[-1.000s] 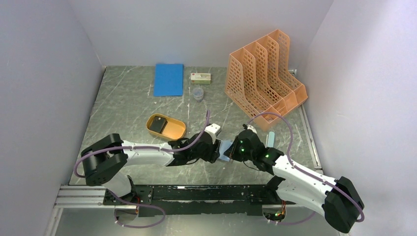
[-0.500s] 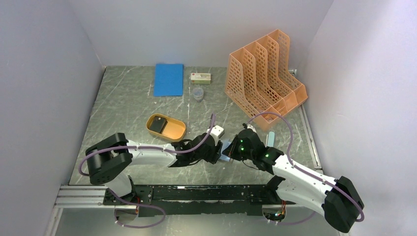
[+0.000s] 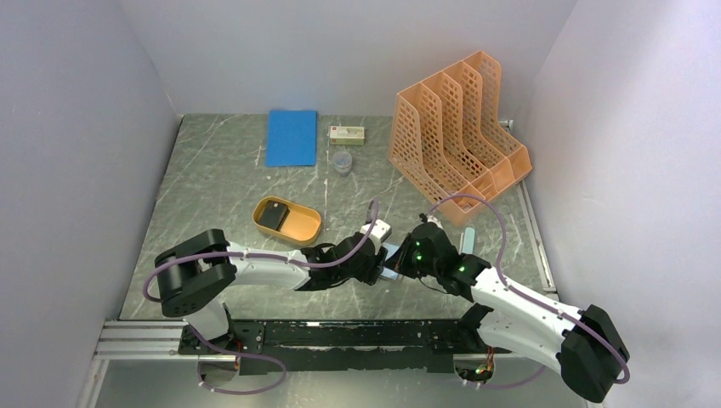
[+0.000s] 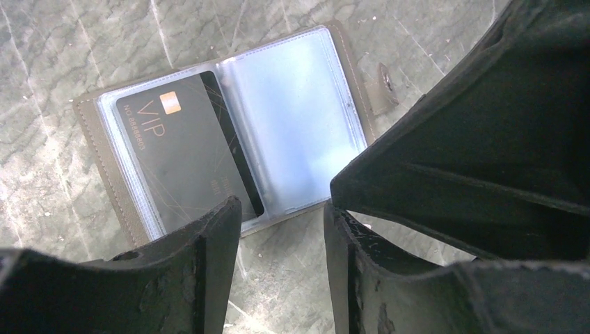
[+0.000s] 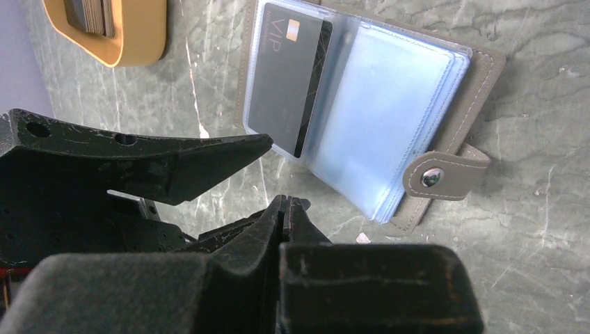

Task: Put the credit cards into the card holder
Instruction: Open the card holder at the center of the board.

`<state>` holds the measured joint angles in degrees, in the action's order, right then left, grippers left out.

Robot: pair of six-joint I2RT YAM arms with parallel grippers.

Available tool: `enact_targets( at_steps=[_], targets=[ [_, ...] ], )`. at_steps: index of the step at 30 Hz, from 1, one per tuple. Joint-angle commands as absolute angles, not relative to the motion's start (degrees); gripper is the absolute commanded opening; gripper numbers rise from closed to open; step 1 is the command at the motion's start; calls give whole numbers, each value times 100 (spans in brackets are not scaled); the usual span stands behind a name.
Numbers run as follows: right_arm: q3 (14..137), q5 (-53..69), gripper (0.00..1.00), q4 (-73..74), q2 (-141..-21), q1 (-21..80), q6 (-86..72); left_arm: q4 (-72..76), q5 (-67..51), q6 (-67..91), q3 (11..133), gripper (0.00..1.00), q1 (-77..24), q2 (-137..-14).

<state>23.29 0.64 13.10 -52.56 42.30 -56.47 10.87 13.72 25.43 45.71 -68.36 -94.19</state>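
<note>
From above, the two arms meet in the middle of the worktop point(image 3: 212, 170). The left hand point(image 3: 380, 266) and the right hand point(image 3: 400, 263) are close together over the card holder point(image 3: 390, 254). More credit cards point(image 3: 273, 214) lie in the orange tray point(image 3: 302, 228), off to the left.

From the left wrist, the card holder point(image 4: 292, 118) lies open and flat. A black card point(image 4: 184, 156) sits in its left clear pocket, but I cannot tell if it is pushed all the way in. The left hand point(image 4: 282, 233) is about half open with nothing between its fingers, just by the near edge of the holder.

From the right wrist, the right hand point(image 5: 282, 212) is shut tight and holds nothing. Its tip points at the holder point(image 5: 389, 104).

I think one card is about done. Next, a hand should go to the tray for another card, which is thin and flat, so it needs a careful pinch
</note>
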Motion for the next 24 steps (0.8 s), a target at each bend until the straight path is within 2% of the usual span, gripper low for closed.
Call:
enact_targets(
  at_steps=[1, 6, 11, 12, 17, 19, 24],
  targets=[
    [2334, 51, 0, 1254, -5186, 4167, -5687, 1248, 1492, 2479, 4600, 52, -6882, -9261],
    [2366, 4, 0, 1332, -5177, 4161, -5631, 1160, 1544, 2498, 4448, 52, -6881, -9085],
    [2308, -525, 0, 1638, -5176, 4080, -5513, 867, 2080, 2823, 4482, 50, -6865, -9125],
    [2265, -457, 2, 1620, -5214, 4007, -5485, 779, 2169, 2901, 4532, 49, -6846, -9151],
    [2157, -220, 29, 1441, -5349, 3810, -5530, 231, 2315, 3302, 4801, 45, -6624, -9341],
    [2178, -215, 34, 1442, -5409, 3789, -5507, 185, 2263, 3398, 4806, 43, -6532, -9369],
    [2091, -96, 35, 1331, -5586, 3669, -5500, 241, 2136, 3497, 4691, 42, -6469, -9422]
  ],
)
